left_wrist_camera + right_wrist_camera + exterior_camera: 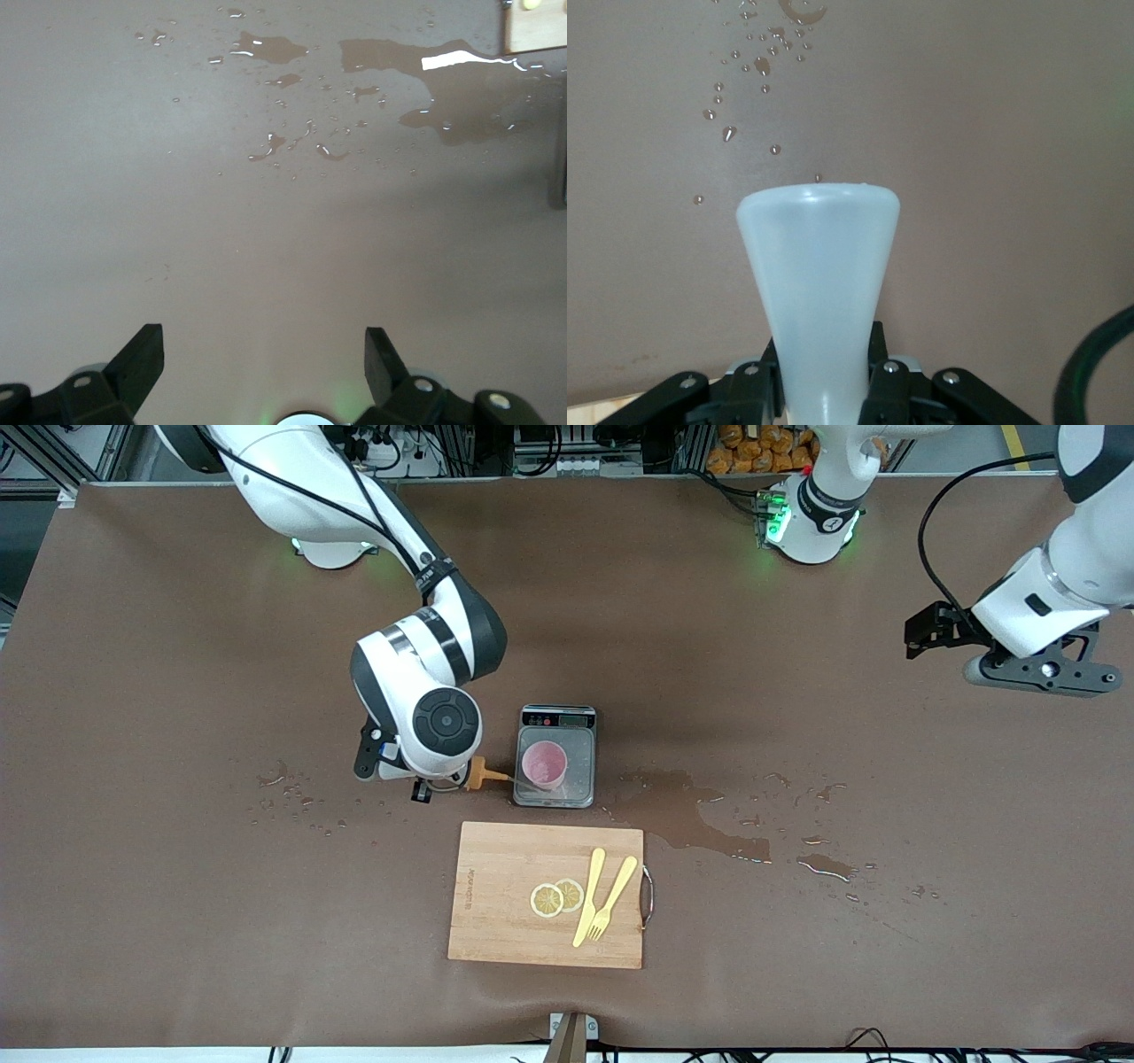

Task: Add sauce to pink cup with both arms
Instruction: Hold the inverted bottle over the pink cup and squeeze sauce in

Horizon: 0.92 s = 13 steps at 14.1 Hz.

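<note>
The pink cup (pixel 543 764) stands on the steel plate of a small scale (pixel 580 779) in the middle of the table. The sauce bottle lies sideways in the air beside the scale, toward the right arm's end. Its orange cap (pixel 478 772) and thin nozzle point at the cup's rim. My right gripper (pixel 824 367) is shut on the bottle's whitish body (pixel 819 257), pinching it in. In the front view the right wrist (pixel 425 735) hides most of the bottle. My left gripper (pixel 263 354) waits open and empty over bare table at the left arm's end (pixel 1041 673).
A wooden cutting board (pixel 496 930) lies nearer the front camera than the scale, with two lemon slices (pixel 556 897) and a yellow knife and fork (pixel 604 899) on it. Puddles (pixel 700 815) spread from the scale toward the left arm's end. Droplets (pixel 292 793) lie toward the right arm's end.
</note>
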Motion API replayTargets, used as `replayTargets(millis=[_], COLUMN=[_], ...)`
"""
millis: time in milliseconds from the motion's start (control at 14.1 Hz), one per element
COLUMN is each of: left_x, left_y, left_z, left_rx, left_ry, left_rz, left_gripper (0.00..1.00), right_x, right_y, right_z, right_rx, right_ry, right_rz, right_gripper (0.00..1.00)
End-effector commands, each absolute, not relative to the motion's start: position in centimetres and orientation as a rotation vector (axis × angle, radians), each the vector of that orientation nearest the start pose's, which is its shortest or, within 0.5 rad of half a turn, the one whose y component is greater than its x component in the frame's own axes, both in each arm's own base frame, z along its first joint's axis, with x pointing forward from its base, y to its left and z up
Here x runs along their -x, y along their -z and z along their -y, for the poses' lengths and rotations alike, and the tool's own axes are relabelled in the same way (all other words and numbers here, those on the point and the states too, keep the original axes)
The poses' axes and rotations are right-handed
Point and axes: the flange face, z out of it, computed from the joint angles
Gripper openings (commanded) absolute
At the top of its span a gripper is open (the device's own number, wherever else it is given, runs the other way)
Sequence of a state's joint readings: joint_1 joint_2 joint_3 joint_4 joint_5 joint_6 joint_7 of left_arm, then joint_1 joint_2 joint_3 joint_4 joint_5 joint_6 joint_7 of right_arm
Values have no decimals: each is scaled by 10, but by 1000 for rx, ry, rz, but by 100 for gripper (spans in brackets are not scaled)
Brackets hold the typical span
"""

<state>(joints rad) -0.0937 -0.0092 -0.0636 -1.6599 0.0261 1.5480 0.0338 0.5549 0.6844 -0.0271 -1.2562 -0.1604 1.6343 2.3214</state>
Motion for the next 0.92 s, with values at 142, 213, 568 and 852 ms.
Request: replayTargets(millis=[142, 213, 568, 852], left_x=[-531, -531, -533, -534], left_y=[-611, -618, -638, -638], left_z=[94, 95, 92, 91], left_rx=[3164, 3175, 3173, 3169], left_ry=[-115, -91, -21, -10], left_rz=[-183, -169, -182, -194], left_gripper=[100, 100, 100, 100], right_x=[-618, -623, -650, -666], right_y=[-351, -352, -407, -449], right_z=[-339, -332, -271, -204], right_rx=[2237, 2248, 2126, 2027], right_ry=[207, 191, -126, -374], right_rz=[-2636, -2626, -2535, -2421], right_gripper=[12, 7, 0, 0])
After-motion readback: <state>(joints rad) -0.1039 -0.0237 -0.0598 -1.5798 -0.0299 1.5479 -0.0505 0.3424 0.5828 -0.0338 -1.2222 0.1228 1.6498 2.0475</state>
